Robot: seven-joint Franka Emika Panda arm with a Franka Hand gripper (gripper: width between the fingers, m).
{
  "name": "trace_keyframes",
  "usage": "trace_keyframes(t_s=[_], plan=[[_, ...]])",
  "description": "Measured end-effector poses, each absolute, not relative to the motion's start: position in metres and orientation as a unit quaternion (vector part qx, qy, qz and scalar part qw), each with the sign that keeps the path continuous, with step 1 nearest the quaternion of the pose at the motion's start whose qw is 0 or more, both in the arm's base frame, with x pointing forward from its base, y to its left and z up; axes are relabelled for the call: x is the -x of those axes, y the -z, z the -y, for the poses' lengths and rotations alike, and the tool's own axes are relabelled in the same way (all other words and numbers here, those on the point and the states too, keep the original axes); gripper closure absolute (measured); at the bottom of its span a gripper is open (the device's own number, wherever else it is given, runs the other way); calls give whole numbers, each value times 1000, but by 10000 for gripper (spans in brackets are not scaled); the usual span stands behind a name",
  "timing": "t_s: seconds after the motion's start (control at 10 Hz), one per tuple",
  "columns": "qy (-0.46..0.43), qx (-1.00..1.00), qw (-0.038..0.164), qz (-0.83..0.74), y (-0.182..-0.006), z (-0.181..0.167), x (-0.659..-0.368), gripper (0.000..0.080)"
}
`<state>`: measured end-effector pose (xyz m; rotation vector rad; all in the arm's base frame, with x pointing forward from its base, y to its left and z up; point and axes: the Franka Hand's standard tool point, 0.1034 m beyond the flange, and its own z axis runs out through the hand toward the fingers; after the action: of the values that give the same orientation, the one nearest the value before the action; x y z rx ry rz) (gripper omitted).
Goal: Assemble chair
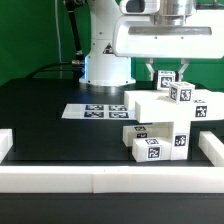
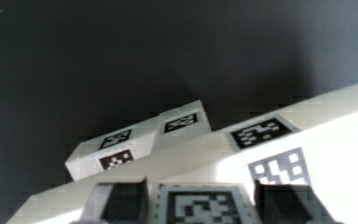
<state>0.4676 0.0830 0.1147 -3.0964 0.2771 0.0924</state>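
A mid-assembly step is judged to be in hand: the chair [image 1: 165, 120] is seen as a cluster of blocky white tagged parts on the black desk [image 1: 50, 125], toward the four o'clock side of the exterior view, just beside the low white border rail [image 1: 100, 180] that runs along the six o'clock edge. An upper slab is set across stacked blocks, and a small tagged piece [image 1: 165, 79] stands at the twelve o'clock side of the cluster, directly under the arm. The end effector [image 1: 165, 73] is held narrow, its fingers drawn close about that small piece, which appears to be gripped, though the contact itself is too small to be confirmed. In the wrist view, tagged white faces of the chair [image 2: 247, 135] are seen close below, with a tagged part [image 2: 202, 205] between the dark fingers [image 2: 119, 203]. The marker board [image 1: 95, 111] lies flat on the desk at nine o'clock of the cluster, apart from it. The arm is posed upright over the parts, wrist pointing straight down, its white base [image 1: 105, 65] behind at eleven o'clock. The next move is judged to call for careful alignment of the held piece with its seat, and a straight, gentle push so the stacked blocks are not shifted
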Motion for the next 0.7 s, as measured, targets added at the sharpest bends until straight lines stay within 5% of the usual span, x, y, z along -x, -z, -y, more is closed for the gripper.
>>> trace_keyframes(t_s=[0.7], plan=[[-33,949,9,-313,-115,-85,-467,517]])
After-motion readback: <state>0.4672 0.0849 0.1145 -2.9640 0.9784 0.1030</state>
